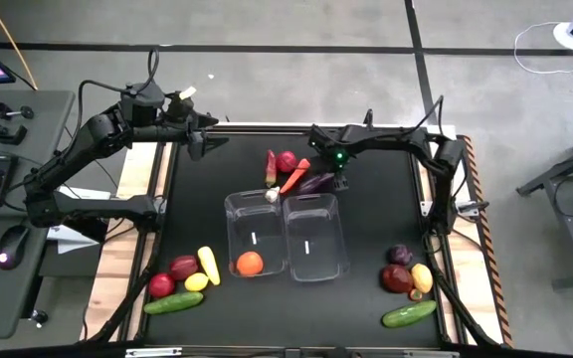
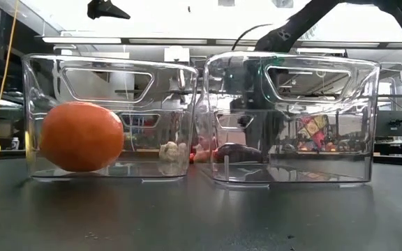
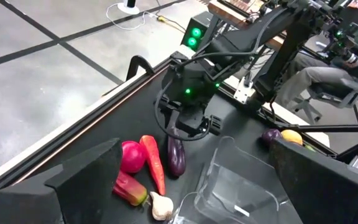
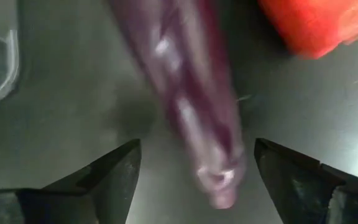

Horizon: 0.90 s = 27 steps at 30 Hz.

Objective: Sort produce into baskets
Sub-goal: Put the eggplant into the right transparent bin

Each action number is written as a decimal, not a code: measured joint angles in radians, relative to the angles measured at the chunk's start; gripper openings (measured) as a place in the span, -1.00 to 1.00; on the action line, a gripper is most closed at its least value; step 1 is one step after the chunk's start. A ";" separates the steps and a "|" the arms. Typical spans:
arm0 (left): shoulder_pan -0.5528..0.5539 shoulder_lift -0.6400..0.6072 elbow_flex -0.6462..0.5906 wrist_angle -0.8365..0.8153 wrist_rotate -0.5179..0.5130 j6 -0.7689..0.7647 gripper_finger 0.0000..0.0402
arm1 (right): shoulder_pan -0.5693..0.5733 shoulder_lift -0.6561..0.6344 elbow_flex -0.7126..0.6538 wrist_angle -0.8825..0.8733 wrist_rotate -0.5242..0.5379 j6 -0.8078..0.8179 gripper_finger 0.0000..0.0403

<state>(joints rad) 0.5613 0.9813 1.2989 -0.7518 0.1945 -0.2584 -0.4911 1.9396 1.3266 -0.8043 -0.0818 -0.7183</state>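
Black worktop (image 1: 366, 288). Right gripper (image 4: 194, 168) spread wide astride the eggplant (image 4: 191, 93), not yet gripping, behind the baskets (image 1: 311, 234). Risk: slick skin slips or carrot (image 1: 294, 180) gets nudged. Left gripper (image 1: 199, 144) wide, idle at back.

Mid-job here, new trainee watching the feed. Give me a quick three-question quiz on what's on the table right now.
1. True or false: the orange lies inside the left clear bin.
2. The right gripper is poised over which item? A) the purple eggplant B) a cucumber C) the banana
3. Fill in: the right clear bin holds ____ produce.

Key
1. True. Both the high and low views show it inside that bin.
2. A. In the right wrist view the open fingers straddle the eggplant, not yet closed on it. The left gripper waits open at the table's far edge.
3. No.
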 joint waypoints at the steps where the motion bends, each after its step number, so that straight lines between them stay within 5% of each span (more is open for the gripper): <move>1: 0.000 0.000 0.000 0.000 0.000 0.000 0.98 | 0.000 0.004 0.000 -0.004 0.001 0.002 0.47; 9: 0.000 0.000 0.000 0.000 0.000 0.000 0.98 | 0.001 0.023 -0.002 -0.013 0.025 0.003 0.04; 18: 0.002 0.000 0.000 0.054 0.000 0.031 0.98 | -0.016 -0.053 -0.002 -0.053 0.074 0.072 -0.83; 27: 0.002 0.000 0.000 0.069 0.001 0.059 0.98 | -0.077 -0.298 0.000 -0.035 0.001 0.281 -0.78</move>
<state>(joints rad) 0.5632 0.9810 1.2991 -0.6829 0.1950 -0.1996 -0.5680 1.6419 1.3266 -0.8394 -0.0813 -0.4370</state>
